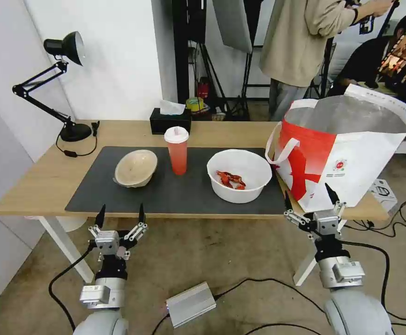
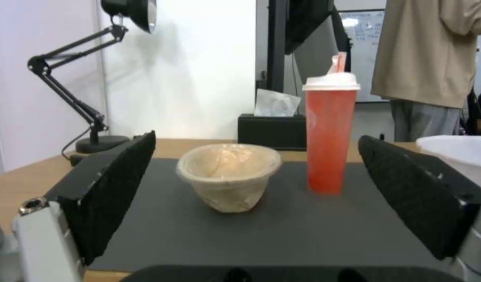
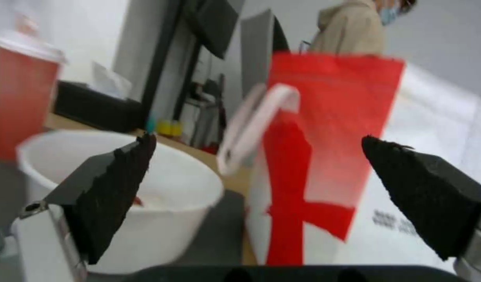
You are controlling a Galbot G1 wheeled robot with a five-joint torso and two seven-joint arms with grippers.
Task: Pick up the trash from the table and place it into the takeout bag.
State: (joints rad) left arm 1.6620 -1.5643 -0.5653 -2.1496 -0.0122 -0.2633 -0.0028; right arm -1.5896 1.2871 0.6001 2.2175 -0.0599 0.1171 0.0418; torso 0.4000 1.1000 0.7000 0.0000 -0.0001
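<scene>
Upright red cup [image 1: 176, 150] on mat [image 1: 175, 190]

This is looking like a lab or studio set up for filming robot trials. A table [image 1: 35, 184] with a grey mat [image 1: 175, 195] is standing on bare concrete, cables [image 1: 258, 281] are trailing across the floor at 6 o'clock, and a silver box [image 1: 191, 304] is lying among them. At 12 o'clock, black stands [image 1: 207, 60] and a light panel [image 1: 233, 23] are crowding the back wall; a whiteboard [image 2: 367, 55] is hanging behind.
</scene>
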